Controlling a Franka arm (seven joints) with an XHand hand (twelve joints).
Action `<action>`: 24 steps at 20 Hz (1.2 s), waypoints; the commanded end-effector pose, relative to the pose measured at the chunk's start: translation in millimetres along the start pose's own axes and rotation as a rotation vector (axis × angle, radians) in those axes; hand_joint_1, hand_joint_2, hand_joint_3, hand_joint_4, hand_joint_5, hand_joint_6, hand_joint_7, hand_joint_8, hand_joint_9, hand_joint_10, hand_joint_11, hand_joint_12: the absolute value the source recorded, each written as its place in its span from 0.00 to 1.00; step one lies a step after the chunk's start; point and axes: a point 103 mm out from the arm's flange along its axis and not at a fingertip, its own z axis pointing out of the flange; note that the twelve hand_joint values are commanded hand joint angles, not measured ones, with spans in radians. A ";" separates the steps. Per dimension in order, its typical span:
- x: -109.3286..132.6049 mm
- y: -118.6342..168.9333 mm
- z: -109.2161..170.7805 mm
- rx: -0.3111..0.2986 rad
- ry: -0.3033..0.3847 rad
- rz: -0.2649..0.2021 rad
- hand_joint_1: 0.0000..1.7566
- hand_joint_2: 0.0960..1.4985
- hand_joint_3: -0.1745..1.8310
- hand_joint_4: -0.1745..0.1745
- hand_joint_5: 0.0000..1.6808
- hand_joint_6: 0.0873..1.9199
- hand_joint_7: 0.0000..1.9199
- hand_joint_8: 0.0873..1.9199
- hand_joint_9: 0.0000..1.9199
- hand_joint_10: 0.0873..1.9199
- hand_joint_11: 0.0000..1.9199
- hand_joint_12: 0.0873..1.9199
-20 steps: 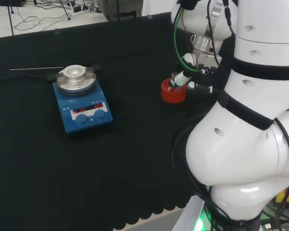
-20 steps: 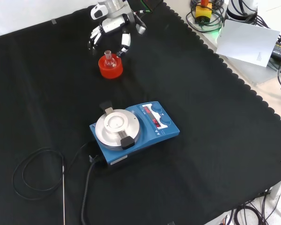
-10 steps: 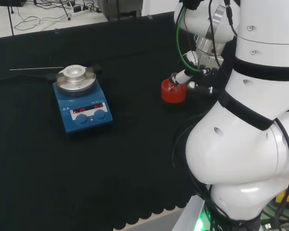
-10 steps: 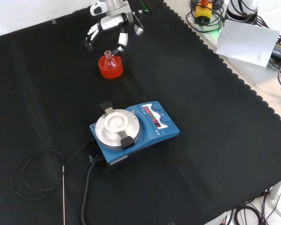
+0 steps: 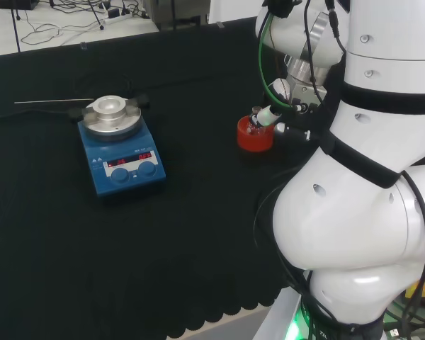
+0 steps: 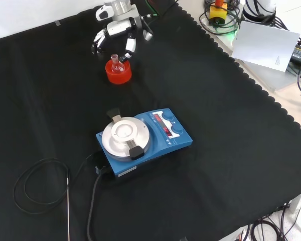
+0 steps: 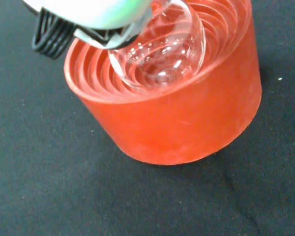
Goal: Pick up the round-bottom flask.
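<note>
- One round-bottom flask (image 6: 116, 64) sits upright in the red ribbed stand (image 6: 118, 73) (neck pointing up).
- Hand (image 6: 116, 33) hovers just behind it in the front view, fingers (image 6: 130, 46) spread, gripping nothing.

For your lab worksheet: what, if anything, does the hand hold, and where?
Nothing yet. The hand hovers open around the flask, which sits in its red stand.

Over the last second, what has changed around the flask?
The hand lifted a little away from the red stand, then came back down close to the flask, its fingers spread around the neck without closing on it. The flask sits in the stand as before. The blue stirrer plate and its cable have not moved.
</note>
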 end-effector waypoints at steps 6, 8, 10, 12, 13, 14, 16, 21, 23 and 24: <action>2.5 1.2 -0.3 -0.011 0.006 -0.016 0.54 0.36 0.43 0.25 0.46 0.37 0.15 0.34 0.27 0.33 0.17 0.69; 3.3 1.5 0.4 -0.008 0.017 -0.022 0.54 0.36 0.43 0.25 0.46 0.37 0.15 0.34 0.27 0.33 0.17 0.69; 4.6 2.1 1.1 -0.003 0.028 -0.025 0.53 0.36 0.43 0.24 0.47 0.38 0.15 0.34 0.27 0.33 0.17 0.69; 6.4 2.3 0.7 -0.009 0.032 -0.027 0.54 0.37 0.43 0.22 0.49 0.39 0.15 0.34 0.27 0.33 0.17 0.69; 6.9 2.2 0.6 -0.015 0.034 -0.030 0.54 0.37 0.43 0.21 0.50 0.39 0.15 0.34 0.27 0.33 0.18 0.69; 7.3 1.8 0.3 -0.029 0.027 -0.035 0.54 0.38 0.43 0.18 0.53 0.39 0.16 0.34 0.28 0.33 0.18 0.69; 8.0 1.5 0.2 -0.041 0.014 -0.044 0.59 0.46 0.37 0.63 0.63 0.41 0.18 0.34 0.31 0.32 0.21 0.68; 10.7 0.0 -2.8 -0.049 0.000 -0.041 0.63 0.46 0.41 0.59 0.66 0.46 0.21 0.33 0.35 0.29 0.25 0.66; 12.8 -0.8 -7.0 -0.047 0.015 -0.036 0.64 0.44 0.44 0.52 0.66 0.48 0.22 0.33 0.36 0.28 0.26 0.66; 14.5 -1.1 -9.7 -0.043 0.022 -0.034 0.64 0.43 0.45 0.50 0.66 0.49 0.22 0.33 0.37 0.28 0.27 0.65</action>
